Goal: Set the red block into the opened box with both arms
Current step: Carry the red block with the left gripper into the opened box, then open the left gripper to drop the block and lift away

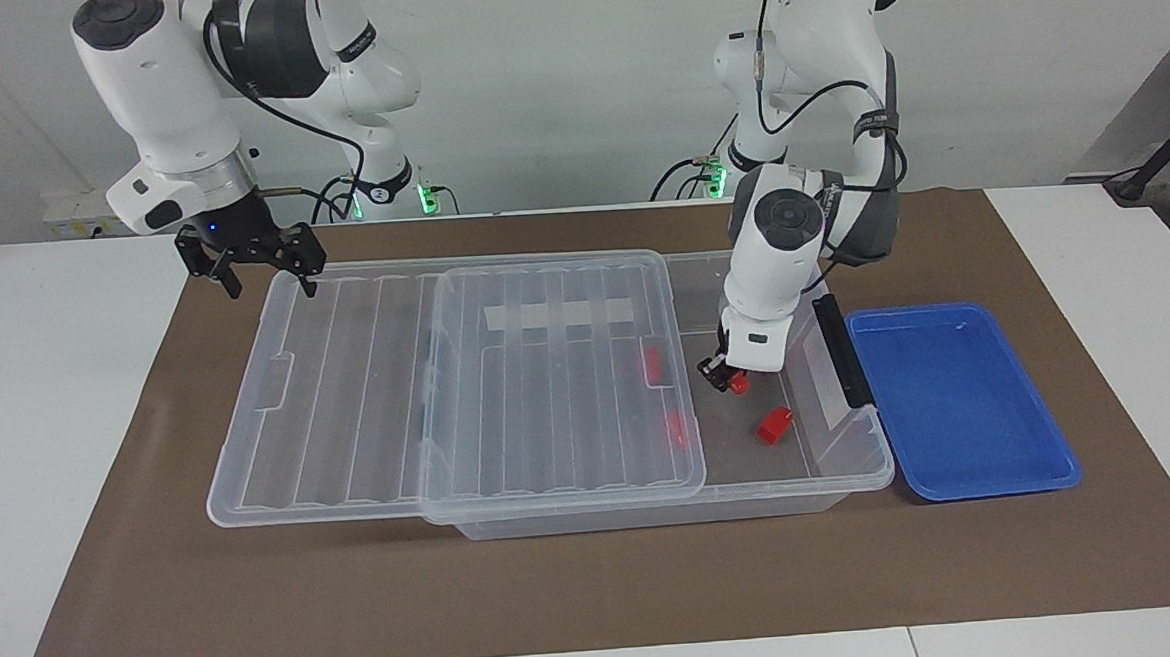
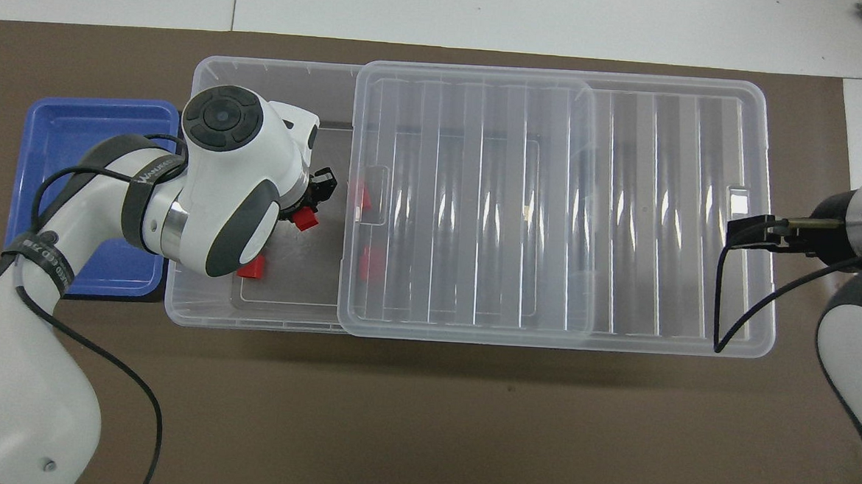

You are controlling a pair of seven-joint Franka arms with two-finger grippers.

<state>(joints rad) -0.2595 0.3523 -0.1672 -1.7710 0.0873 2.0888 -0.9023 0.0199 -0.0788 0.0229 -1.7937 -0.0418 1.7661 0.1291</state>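
Facing view: left pincer grips red block inside box; right pincer wide.

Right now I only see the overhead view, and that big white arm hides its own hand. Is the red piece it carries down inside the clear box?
Observer: Yes. The left gripper is shut on the red block, well below the rim of the box.
Visitor: And the other hand, by the lid?
Observer: The right gripper hangs open over the end of the lid, holding nothing.
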